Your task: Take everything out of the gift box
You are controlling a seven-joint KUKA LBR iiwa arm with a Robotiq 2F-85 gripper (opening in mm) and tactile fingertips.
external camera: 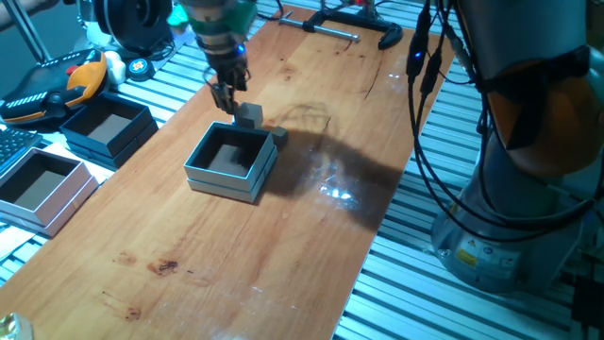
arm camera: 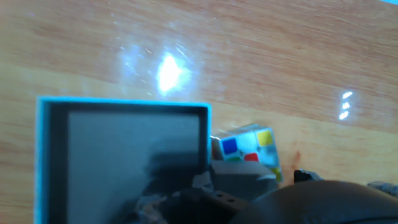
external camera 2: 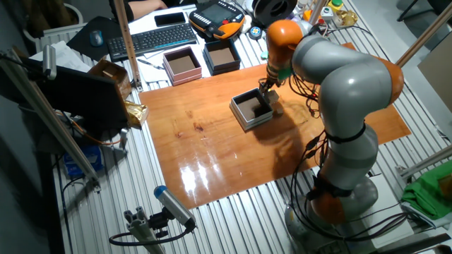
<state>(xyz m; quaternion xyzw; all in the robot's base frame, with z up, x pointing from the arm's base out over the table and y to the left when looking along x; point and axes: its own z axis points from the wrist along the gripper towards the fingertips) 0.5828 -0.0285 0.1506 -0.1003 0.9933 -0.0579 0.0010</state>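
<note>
The gift box (external camera: 200, 165) sits mid-table, with pale grey-blue sides and a dark inside in which I see no blocks. It also shows in the other fixed view (external camera 2: 244, 116) and the hand view (arm camera: 43, 155). The plain grey cube (external camera: 249, 115) stands on the wood just behind the box's far edge. The puzzle cube (arm camera: 249, 148) lies by the box's corner; in the fixed view it is a small dark block (external camera: 280, 135). My gripper (external camera: 226, 102) hangs over the box's far edge beside the grey cube, fingers well apart and empty. The tiny pale grey block is not visible.
A dark navy box (external camera: 107, 127) and a white box with a brown inside (external camera: 42, 184) stand left of the board. A teach pendant (external camera: 57, 83) and a keyboard (external camera 2: 155, 39) lie beyond them. A black clamp (external camera: 354, 24) sits at the far end.
</note>
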